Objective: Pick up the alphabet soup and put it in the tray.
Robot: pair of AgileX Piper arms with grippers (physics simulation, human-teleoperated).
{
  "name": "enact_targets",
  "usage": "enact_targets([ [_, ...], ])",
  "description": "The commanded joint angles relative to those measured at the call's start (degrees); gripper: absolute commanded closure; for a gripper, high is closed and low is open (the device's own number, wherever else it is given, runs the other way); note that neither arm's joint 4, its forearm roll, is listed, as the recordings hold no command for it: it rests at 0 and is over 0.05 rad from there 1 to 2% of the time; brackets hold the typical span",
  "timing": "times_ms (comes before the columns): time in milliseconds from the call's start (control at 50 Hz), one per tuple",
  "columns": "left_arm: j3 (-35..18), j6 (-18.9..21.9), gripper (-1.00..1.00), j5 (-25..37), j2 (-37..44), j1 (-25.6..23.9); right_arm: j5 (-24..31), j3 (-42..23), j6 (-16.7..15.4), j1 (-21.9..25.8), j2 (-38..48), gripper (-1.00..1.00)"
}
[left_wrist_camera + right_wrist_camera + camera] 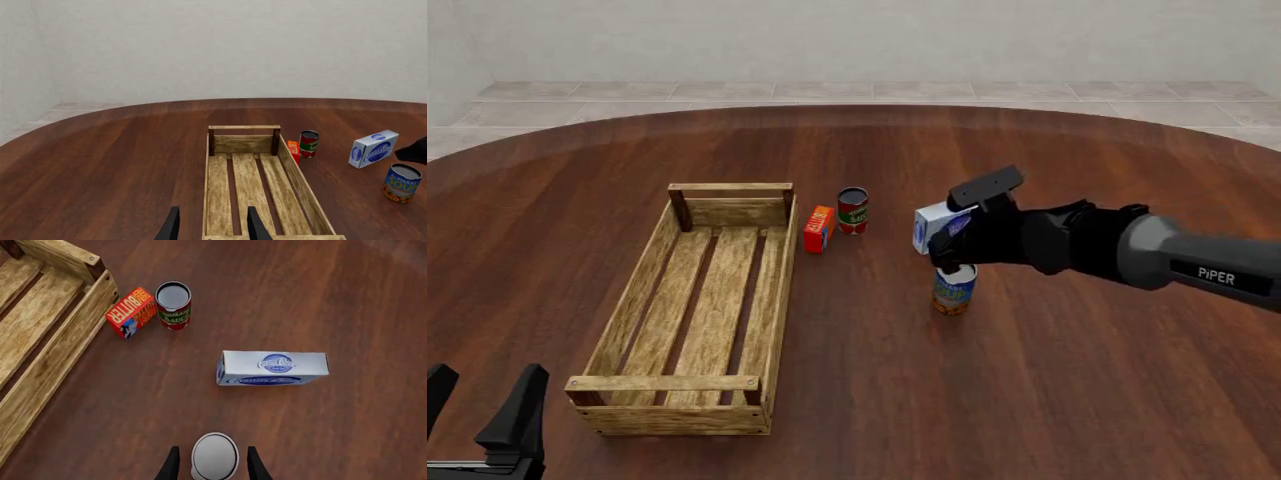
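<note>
The alphabet soup [954, 290] stands upright on the table, right of the tray [785, 290]; its blue label shows in the left wrist view [401, 182]. My right gripper [956, 264] is open just above the can. In the right wrist view its fingers [172, 465] straddle the can's pale grey top [215, 457], and I cannot tell whether they touch it. My left gripper [478, 400] is open and empty at the near left, by the tray's near end [243, 127].
A red-and-green tomato sauce can [853, 210] and an orange butter box [818, 229] stand beside the tray's far right corner. A white-and-blue cream cheese box [929, 226] lies just behind the soup can, partly hidden by my right gripper.
</note>
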Motion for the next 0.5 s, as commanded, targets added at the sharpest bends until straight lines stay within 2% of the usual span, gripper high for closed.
enact_targets([
  [20, 0.0, 0.0, -1.0, 0.0, 0.0, 0.0, -0.2, -0.2, -0.1, -0.1, 0.7, -1.0],
  [500, 0.0, 0.0, -1.0, 0.0, 0.0, 0.0, -0.4, -0.4, -0.3, 0.0, 2.2, -1.0],
])
